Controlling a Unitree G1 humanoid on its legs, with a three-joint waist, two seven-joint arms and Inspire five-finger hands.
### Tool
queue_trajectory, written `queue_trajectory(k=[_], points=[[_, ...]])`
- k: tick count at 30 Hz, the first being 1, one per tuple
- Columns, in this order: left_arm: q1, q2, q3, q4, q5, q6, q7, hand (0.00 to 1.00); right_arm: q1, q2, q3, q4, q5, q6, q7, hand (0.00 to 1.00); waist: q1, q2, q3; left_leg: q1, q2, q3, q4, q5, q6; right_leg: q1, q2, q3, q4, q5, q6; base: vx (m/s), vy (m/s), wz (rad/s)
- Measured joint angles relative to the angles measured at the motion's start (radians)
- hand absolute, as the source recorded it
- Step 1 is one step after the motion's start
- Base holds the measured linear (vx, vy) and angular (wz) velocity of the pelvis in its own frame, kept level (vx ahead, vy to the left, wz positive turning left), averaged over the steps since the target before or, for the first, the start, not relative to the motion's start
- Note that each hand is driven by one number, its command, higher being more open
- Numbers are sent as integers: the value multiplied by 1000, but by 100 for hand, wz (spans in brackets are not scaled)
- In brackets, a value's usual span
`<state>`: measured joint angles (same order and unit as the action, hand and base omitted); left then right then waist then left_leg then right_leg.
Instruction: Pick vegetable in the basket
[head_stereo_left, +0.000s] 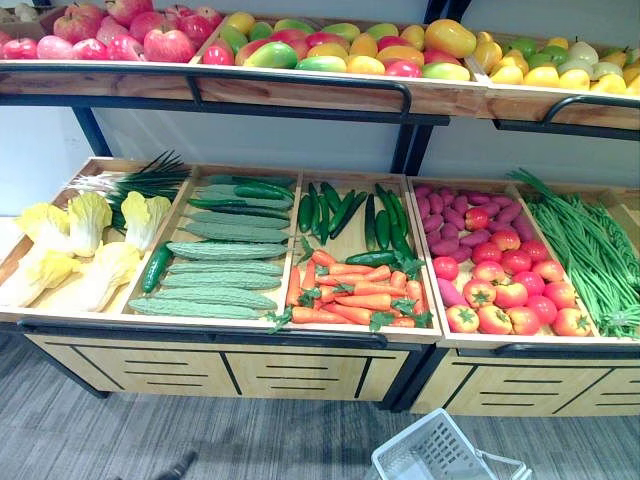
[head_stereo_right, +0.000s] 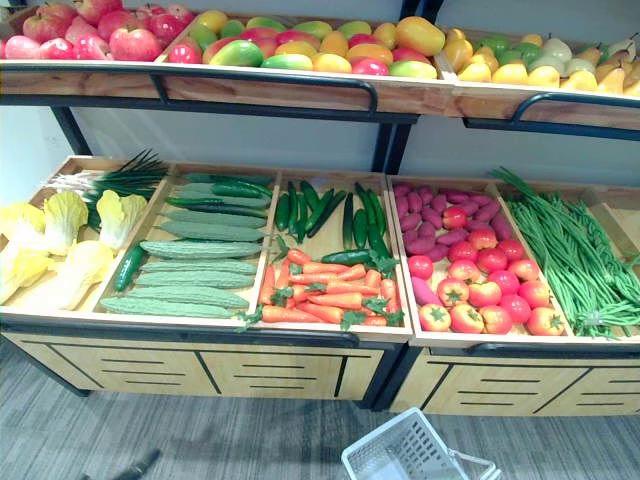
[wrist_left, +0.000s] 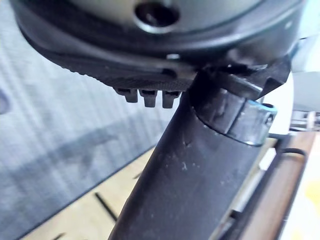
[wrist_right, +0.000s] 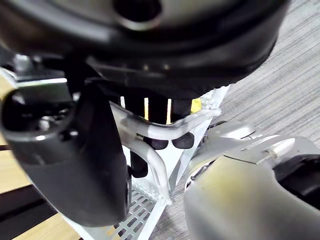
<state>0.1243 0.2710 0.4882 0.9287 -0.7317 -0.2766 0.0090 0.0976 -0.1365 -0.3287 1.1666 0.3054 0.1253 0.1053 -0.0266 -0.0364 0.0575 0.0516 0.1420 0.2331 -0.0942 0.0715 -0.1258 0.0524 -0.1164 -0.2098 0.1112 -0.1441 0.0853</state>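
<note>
A white plastic basket (head_stereo_left: 430, 452) hangs low in front of the stand, by the grey floor. In the right wrist view my right hand (wrist_right: 70, 165) has its fingers curled round the basket's white handle (wrist_right: 150, 131). Vegetables lie in the stand's wooden bins: pale cabbages (head_stereo_left: 75, 245), long bumpy cucumbers (head_stereo_left: 215, 265), carrots (head_stereo_left: 355, 290), dark green cucumbers (head_stereo_left: 340, 210), tomatoes (head_stereo_left: 510, 285), purple tubers (head_stereo_left: 450, 215) and green beans (head_stereo_left: 590, 250). My left hand (wrist_left: 190, 185) hangs low at the left over the floor, relaxed and holding nothing; a dark tip of the left hand (head_stereo_left: 180, 466) shows at the bottom edge.
An upper shelf (head_stereo_left: 300, 90) holds apples (head_stereo_left: 130, 30), mangoes (head_stereo_left: 340, 45) and yellow-green pears (head_stereo_left: 560, 60). Its black rail juts out above the bins. Green onions (head_stereo_left: 140, 180) lie at the back left. Grey floor (head_stereo_left: 150, 430) runs before the wooden cabinet front.
</note>
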Motion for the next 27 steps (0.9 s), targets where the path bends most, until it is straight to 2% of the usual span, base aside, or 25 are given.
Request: queue_trajectory(k=[1,4,6,10,14,15,17,18,23,25,27], points=[[-16,41,10,-65,49,-8,44,100,5,-6,7,-8,0,11,0,0,7,4,-1,1,-1,1,0,-2,0,6,0,-1,-8,2,0,45,21,1],[-60,120,6,-170,148,-2,100,100,7,-18,45,-19,-1,19,0,0,16,11,0,6,-2,4,0,-3,0,21,1,0,-20,7,-6,57,24,0],[-92,171,-5,-287,249,29,138,100,7,-19,60,-30,-29,23,0,0,23,15,-1,10,-2,12,0,-3,0,26,3,5,-27,9,-9,27,15,-2],[-149,279,-41,-507,361,129,140,100,10,-18,89,-63,-29,27,4,0,26,25,-4,33,2,46,0,-2,0,35,7,30,-27,11,-13,3,11,-15],[-218,361,-141,-666,440,180,70,100,21,-19,104,-92,-30,27,5,0,27,39,-14,36,6,70,-1,-2,0,30,11,45,-27,13,-16,-31,6,-11],[-246,368,-183,-741,470,205,22,100,35,-20,104,-102,-31,26,6,0,26,49,-38,19,10,76,0,1,-4,14,14,54,-27,16,-20,-45,0,-8],[-282,370,-242,-806,495,223,-31,100,43,-22,102,-108,-35,26,8,0,26,57,-52,10,15,80,0,3,-7,1,18,57,-26,19,-23,-27,-8,-8],[-322,373,-307,-843,536,232,-91,100,44,-21,88,-109,-50,26,12,0,25,64,-57,10,23,87,1,13,-12,-1,27,68,-26,28,-35,-28,-20,-11],[-420,394,-494,-908,614,268,-233,100,54,-14,60,-130,-71,26,29,0,17,76,-67,5,55,117,0,32,-22,-24,55,102,-26,40,-50,-75,-54,-19],[-461,394,-559,-907,651,300,-287,100,66,-14,34,-132,-73,25,40,0,0,85,-73,0,73,129,0,37,-23,-36,73,110,-26,46,-59,-108,-92,-15],[-476,394,-582,-906,667,312,-302,100,76,-15,26,-133,-73,22,40,0,-6,87,-74,2,79,136,0,37,-23,-36,79,112,-25,48,-61,-73,-48,-6]])
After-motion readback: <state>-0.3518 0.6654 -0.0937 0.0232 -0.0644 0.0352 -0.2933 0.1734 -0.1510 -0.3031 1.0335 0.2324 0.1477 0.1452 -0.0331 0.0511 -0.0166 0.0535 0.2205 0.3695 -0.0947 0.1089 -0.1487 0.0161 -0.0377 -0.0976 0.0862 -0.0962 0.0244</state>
